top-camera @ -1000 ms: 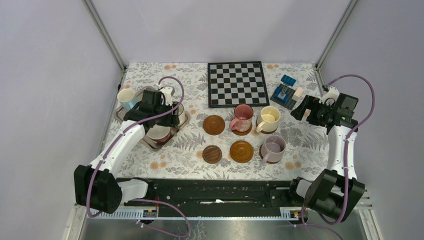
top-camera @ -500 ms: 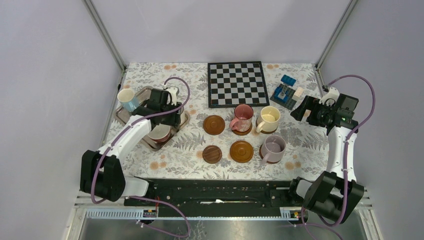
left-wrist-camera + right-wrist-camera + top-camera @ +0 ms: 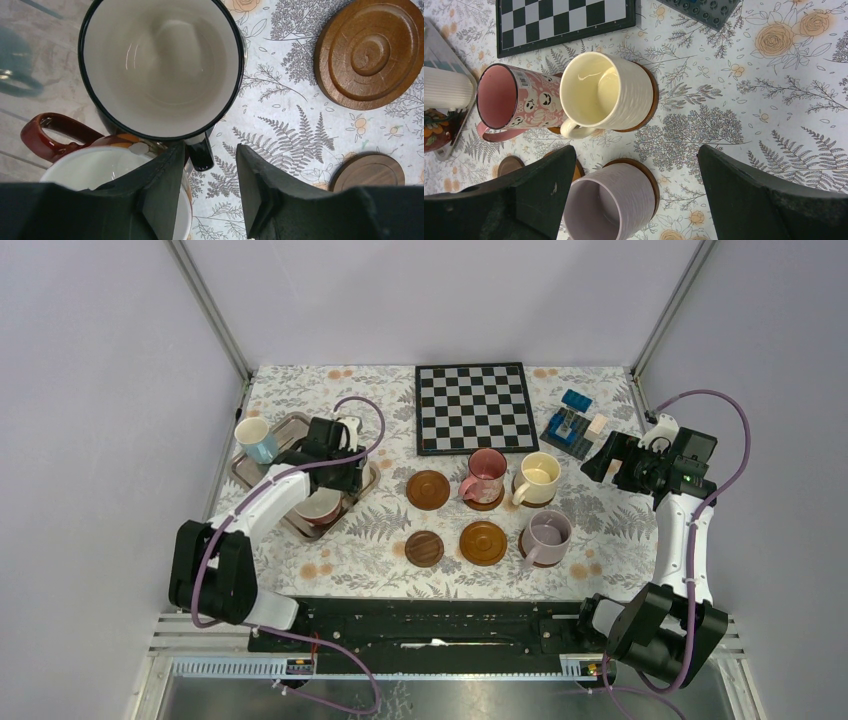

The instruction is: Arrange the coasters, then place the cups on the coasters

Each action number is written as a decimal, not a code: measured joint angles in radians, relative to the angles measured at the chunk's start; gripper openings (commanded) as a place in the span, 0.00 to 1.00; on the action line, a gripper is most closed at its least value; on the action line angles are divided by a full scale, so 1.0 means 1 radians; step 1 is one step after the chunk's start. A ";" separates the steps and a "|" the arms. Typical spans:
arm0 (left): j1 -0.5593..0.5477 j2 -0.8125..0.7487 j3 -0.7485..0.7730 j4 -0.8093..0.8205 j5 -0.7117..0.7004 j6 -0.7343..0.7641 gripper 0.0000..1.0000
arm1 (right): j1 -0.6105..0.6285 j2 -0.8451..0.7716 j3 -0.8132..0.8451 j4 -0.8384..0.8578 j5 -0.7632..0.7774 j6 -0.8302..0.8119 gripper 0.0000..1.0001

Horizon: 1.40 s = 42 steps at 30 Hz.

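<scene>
My left gripper (image 3: 210, 159) hangs over the right end of the tray, open. The dark handle (image 3: 202, 152) of a black-rimmed, white-inside cup (image 3: 160, 65) sits between its fingertips, close to the left finger (image 3: 160, 185). A second cup (image 3: 115, 170) with a red-brown handle lies beside it, and a light blue cup (image 3: 255, 438) stands at the tray's far left. Pink (image 3: 486, 475), cream-yellow (image 3: 538, 478) and lilac (image 3: 546, 535) cups each stand on a coaster. Three coasters are bare (image 3: 428, 489) (image 3: 483, 542), one darker (image 3: 424, 548). My right gripper (image 3: 610, 462) hovers wide open at the right, holding nothing.
The grey metal tray (image 3: 290, 525) lies at the left. A chessboard (image 3: 474, 407) sits at the back middle, with a blue block toy (image 3: 570, 425) to its right. The frame's posts stand at the table's back corners.
My left gripper has shifted right over the tray to the black-rimmed cup's handle, and its jaws have narrowed. The right arm has not moved.
</scene>
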 measured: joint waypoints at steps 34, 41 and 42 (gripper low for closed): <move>0.000 0.172 0.015 0.028 -0.122 -0.010 0.00 | 0.000 0.000 0.000 0.000 0.002 0.000 0.98; -0.002 0.139 -0.010 0.036 -0.115 -0.009 0.00 | 0.000 0.000 0.000 0.000 0.002 0.001 0.98; -0.003 0.125 -0.016 0.036 -0.113 -0.008 0.00 | 0.000 0.000 0.000 0.000 0.002 0.001 0.98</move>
